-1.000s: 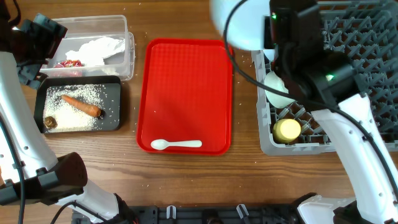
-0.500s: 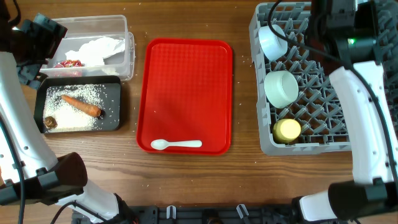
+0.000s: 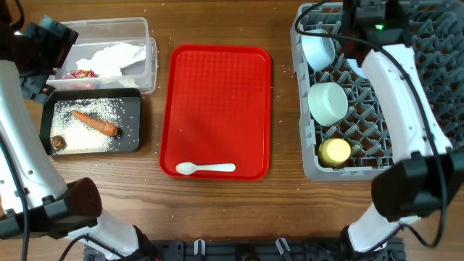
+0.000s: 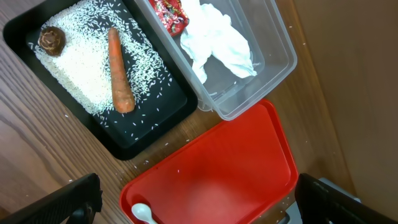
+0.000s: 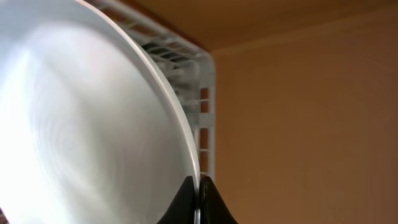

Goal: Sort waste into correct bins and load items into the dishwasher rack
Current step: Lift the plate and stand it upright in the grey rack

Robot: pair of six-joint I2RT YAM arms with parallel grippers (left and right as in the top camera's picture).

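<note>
A flat red tray (image 3: 217,101) lies about the middle of the wooden table (image 3: 217,214). Its long sides run twelve to six o'clock, its corners are rounded, and a low raised rim goes all round. The table's brown grain runs three to nine o'clock and shows on every side of the tray.

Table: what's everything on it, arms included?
Dishwasher rack: one, grey, far right.
Bowls: two, pale blue, in the rack.
Cup: one, yellow, rack's near corner.
Plate: one, pale, at the rack.
Serving tray: one, red, centre.
Spoon: one, white, on the serving tray.
Tub: one, clear, far left.
Napkin: one, white, in the tub.
Snack wrapper: one, red, in the tub.
Black tray: one, beside the tub.
Rice: many grains, white, in the black tray.
Carrot stick: one, orange, on the rice.
Food lump: one, brown, black tray's corner.
Left gripper: one, black, open, left side.
Right gripper: one, black, shut on the plate's rim.
</note>
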